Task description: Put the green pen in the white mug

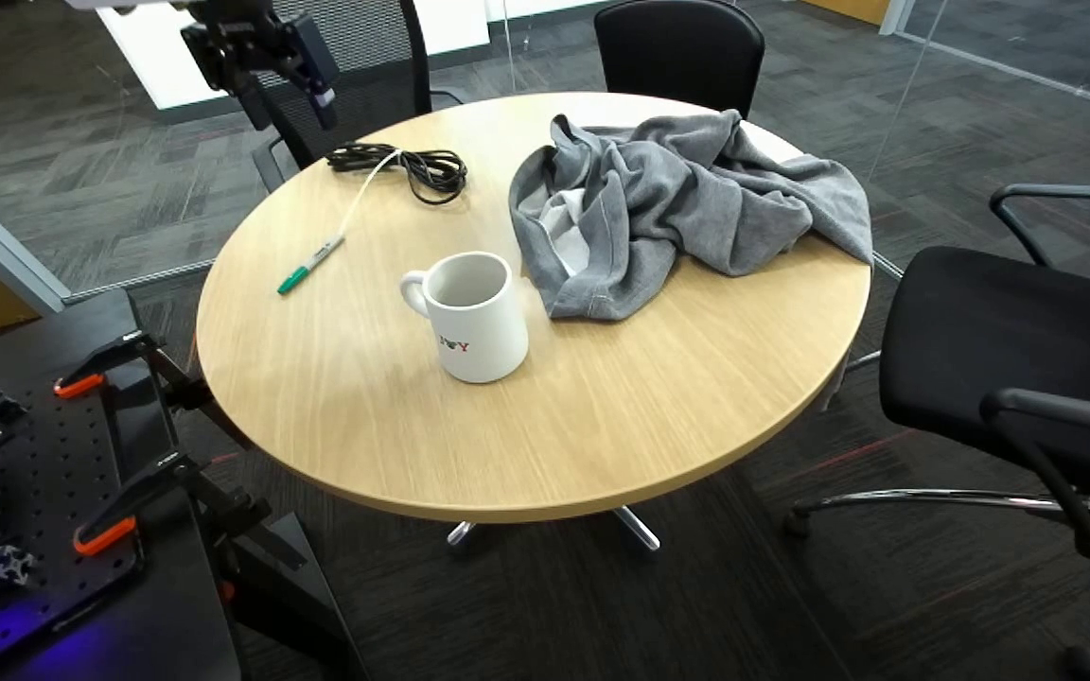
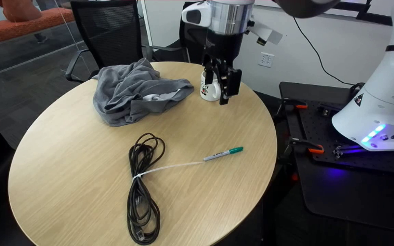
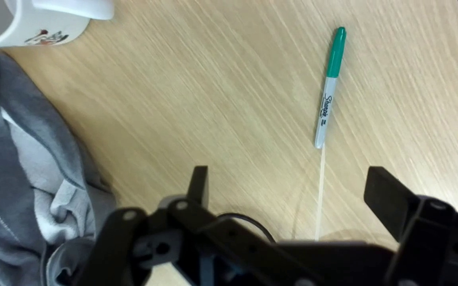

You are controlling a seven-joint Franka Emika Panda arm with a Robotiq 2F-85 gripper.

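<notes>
The green pen lies flat on the round wooden table, with a green cap and grey barrel. It shows in both exterior views (image 1: 311,266) (image 2: 223,153) and in the wrist view (image 3: 330,89). The white mug stands upright in both exterior views (image 1: 481,331) (image 2: 206,91); its handle side shows at the top left of the wrist view (image 3: 64,29). In an exterior view the gripper partly covers it. My gripper (image 3: 288,169) is open and empty above the table, its fingers apart; the pen lies ahead of the fingertips. It also shows in both exterior views (image 1: 291,115) (image 2: 217,91).
A black cable coil (image 1: 413,170) (image 2: 144,194) lies on the table. Its white tie (image 2: 169,166) (image 3: 320,190) reaches the pen's barrel end. A crumpled grey cloth (image 1: 677,199) (image 2: 132,92) (image 3: 10,159) lies near the mug. Chairs (image 1: 682,47) stand around the table (image 1: 507,454).
</notes>
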